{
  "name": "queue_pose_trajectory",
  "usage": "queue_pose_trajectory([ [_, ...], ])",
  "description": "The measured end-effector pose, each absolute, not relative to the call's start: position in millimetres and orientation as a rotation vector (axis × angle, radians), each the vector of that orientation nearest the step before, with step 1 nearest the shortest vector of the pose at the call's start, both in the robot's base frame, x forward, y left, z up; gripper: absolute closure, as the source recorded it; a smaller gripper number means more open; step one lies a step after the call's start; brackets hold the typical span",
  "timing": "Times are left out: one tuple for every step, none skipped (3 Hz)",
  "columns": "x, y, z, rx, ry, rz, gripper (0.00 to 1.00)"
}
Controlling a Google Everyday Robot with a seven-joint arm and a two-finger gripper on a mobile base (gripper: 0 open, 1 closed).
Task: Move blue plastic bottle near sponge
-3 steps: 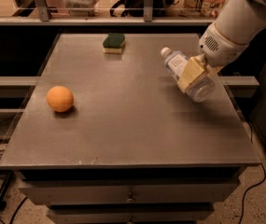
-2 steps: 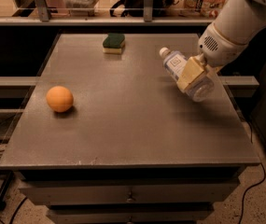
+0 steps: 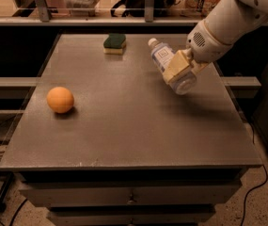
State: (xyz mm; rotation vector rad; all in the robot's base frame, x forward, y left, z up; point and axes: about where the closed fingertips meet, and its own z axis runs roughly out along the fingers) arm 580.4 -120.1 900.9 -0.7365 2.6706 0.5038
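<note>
- Currently, camera view (sole view): gripper (image 3: 178, 67) is over the rear-right part of the table (image 3: 124, 131), its fingers clamped across the body of the blue plastic bottle (image 3: 161, 55).
- Bottle attitude: tilted, white cap (image 3: 152, 42) pointing up and left towards the sponge (image 3: 114, 43), base down and right. Appears lifted clear of the tabletop, though contact at the base is hard to judge from this angle.
- Sponge: at rear centre of table, green side up, apart from the bottle with bare surface between.
- Progress, est.: pick-up done, carry partway. Remaining: close the gap to the sponge, set the bottle down beside it, release, withdraw.
- Count: 1 bottle, 1 sponge, 1 orange ball (image 3: 60, 99) (left side, well apart from both, not involved), 1 gripper, 1 table.
</note>
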Motion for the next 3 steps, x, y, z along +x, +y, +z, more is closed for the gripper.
queue_pose_trajectory([
  [607.6,-90.9,905.1,-0.715,2.622,0.594,1.00],
  [638.4,-62.2,907.3,-0.682,2.604,0.665,1.00],
  [671.3,-40.6,907.3,-0.633,2.592,0.727,0.82],
])
